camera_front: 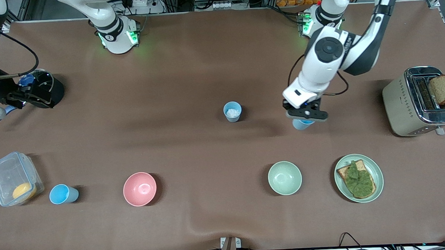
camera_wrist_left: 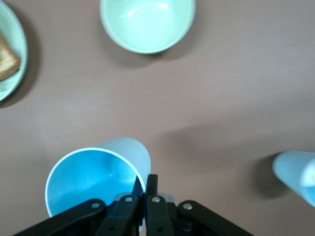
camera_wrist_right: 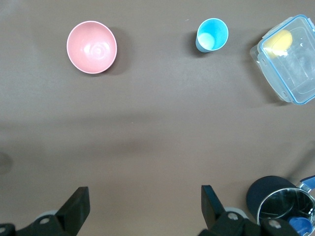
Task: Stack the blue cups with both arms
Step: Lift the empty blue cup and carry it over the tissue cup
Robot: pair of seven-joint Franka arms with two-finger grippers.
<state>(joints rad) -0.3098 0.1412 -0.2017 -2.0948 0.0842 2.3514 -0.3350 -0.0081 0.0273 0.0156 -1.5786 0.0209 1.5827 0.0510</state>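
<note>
fingers of our left gripper [camera_wrist_left: 145, 194] pinch an empty blue cup's [camera_wrist_left: 93, 177] rim above the table [camera_front: 190, 77]; our right gripper [camera_wrist_right: 142, 206] waits, spread wide. mid-table cup [camera_front: 232, 111] holds white grains; another cup [camera_front: 63, 194] beside the lidded box [camera_front: 12, 178] holding something yellow.

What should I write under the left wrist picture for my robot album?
Left gripper pinching the rim of a blue cup, with the green bowl nearby.

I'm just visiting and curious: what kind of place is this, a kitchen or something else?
Probably a robotics lab staged as a kitchen: two white arms bolted at a brown table, a toaster, and blue cups.
</note>
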